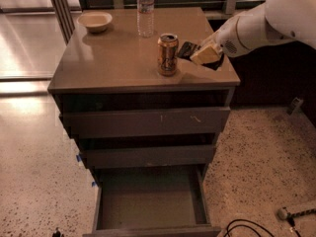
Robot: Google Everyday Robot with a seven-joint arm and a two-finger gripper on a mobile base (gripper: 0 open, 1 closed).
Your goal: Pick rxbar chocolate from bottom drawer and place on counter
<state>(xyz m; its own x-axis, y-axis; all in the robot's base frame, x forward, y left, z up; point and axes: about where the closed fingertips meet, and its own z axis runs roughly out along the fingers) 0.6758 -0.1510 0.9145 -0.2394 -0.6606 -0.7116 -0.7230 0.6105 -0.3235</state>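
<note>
The gripper (205, 55) hangs over the smooth tan-grey counter (113, 58), pinching the small flat rxbar chocolate (186, 50). Its near-black wrapper juts out leftward. An orange drink can (167, 54) stands just left; the open grey-brown bottom drawer (148, 204) lies well below.

1. I see a dim scene with a warm amber-brown cast over everything.
2. The strongest light comes from the upper left, where the glossy floor (24, 38) beside the cabinet glares almost white.
3. The counter (113, 58) carries a soft sheen, with faint reflections under the water bottle (145, 11) and the orange can (168, 54).
4. The gripper (205, 55) hangs over the counter's right side, just right of the can. Its pale fingers (203, 56) glow yellowish, closed on the rxbar chocolate (185, 50), whose wrapper reads near black.
5. The white arm (276, 19) is brightly lit at the top right.
6. Deep shadow fills the gaps between the upper drawers, and the open bottom drawer (148, 201) is murky inside.
</note>
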